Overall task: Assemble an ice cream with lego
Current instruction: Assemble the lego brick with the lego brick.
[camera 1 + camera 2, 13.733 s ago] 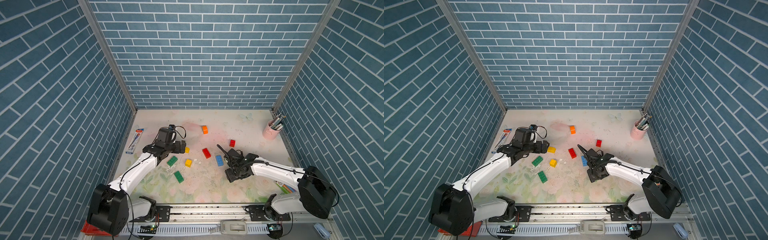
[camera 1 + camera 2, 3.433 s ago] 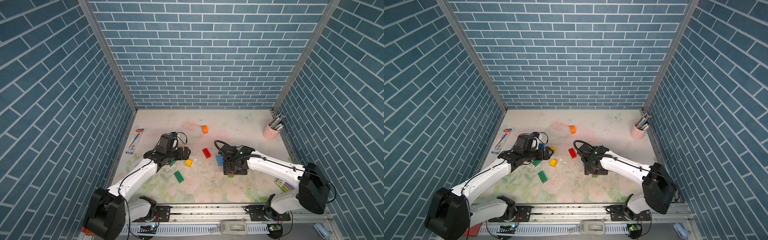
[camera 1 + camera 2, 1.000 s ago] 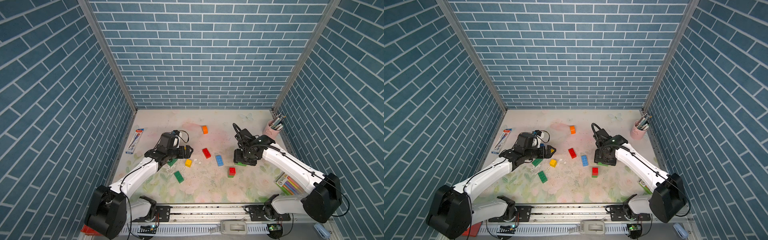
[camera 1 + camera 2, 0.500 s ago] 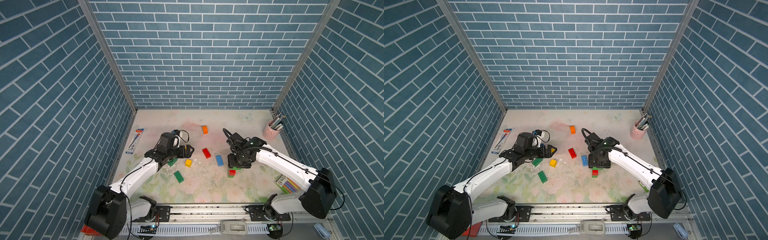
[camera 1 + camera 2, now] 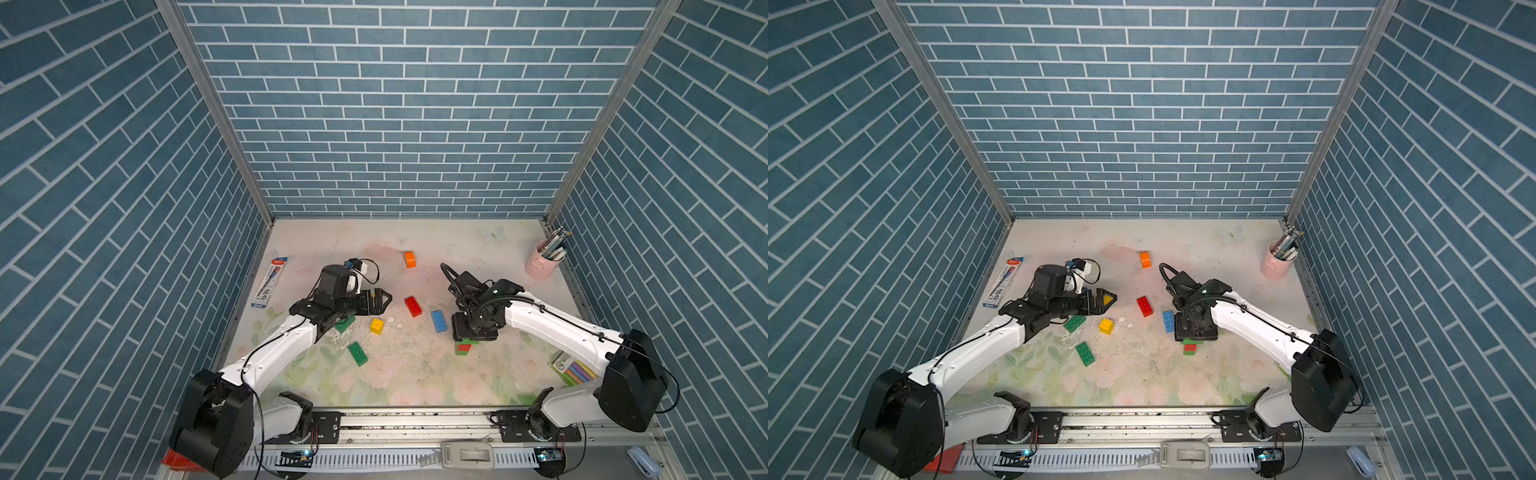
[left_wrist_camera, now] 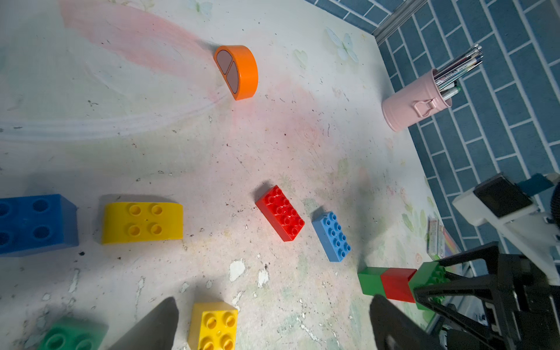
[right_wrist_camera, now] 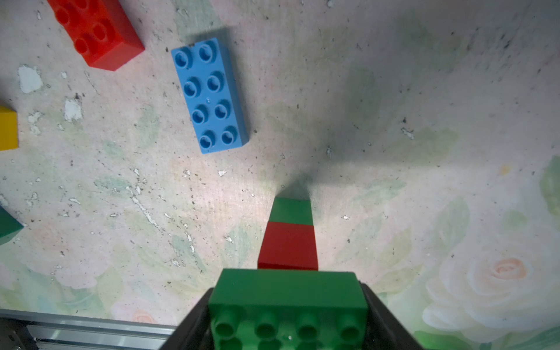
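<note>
The right claw (image 5: 473,334) has brought a green brick (image 7: 288,291) onto the red-and-green stack (image 7: 288,245), widening the cone; the left claw (image 5: 379,302) hangs wide open, empty.

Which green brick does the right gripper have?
The wide green brick clamped in the right gripper, on top of the red brick. Two more green bricks lie loose.

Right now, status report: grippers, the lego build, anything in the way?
Left gripper open, empty. Right gripper shut on wide green brick, atop red brick on small green brick. Blue brick alongside, not touching.
</note>
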`<state>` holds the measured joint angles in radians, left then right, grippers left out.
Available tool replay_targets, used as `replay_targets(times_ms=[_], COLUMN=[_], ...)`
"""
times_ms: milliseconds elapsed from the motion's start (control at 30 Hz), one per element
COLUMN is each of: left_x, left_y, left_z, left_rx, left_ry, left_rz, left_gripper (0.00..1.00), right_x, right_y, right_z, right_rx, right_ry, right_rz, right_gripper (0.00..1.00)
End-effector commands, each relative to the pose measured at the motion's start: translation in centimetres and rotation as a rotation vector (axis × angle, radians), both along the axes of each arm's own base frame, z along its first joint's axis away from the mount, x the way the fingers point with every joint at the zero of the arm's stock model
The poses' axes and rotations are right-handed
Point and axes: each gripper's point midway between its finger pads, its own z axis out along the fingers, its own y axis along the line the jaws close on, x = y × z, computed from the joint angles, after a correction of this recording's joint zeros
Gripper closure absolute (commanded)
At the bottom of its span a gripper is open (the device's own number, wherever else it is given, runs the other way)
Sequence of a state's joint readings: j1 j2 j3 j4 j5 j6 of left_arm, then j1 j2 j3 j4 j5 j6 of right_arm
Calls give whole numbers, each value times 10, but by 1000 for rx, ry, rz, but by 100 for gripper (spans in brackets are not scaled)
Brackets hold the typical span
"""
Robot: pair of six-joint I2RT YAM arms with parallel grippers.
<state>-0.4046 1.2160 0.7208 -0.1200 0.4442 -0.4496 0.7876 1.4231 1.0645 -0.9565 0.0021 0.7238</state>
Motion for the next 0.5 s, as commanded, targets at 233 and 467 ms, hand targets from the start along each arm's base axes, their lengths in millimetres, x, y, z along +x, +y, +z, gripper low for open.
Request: replay_targets(times_ms=[233,467], left_x=[-10,-10], left_y=[-5,-4], left_z=[-13,-14], left_rx=[-25,-20], left_ry=[43,45], left_rz=[-31,-29], left_gripper=[0,0], right_x=[-4,-5], right_y=[-1,-5], right_z=[-7,-9], right_rx=[-31,-47], right_ry=[19,19], right_rz=[44,42], right_gripper=[54,55])
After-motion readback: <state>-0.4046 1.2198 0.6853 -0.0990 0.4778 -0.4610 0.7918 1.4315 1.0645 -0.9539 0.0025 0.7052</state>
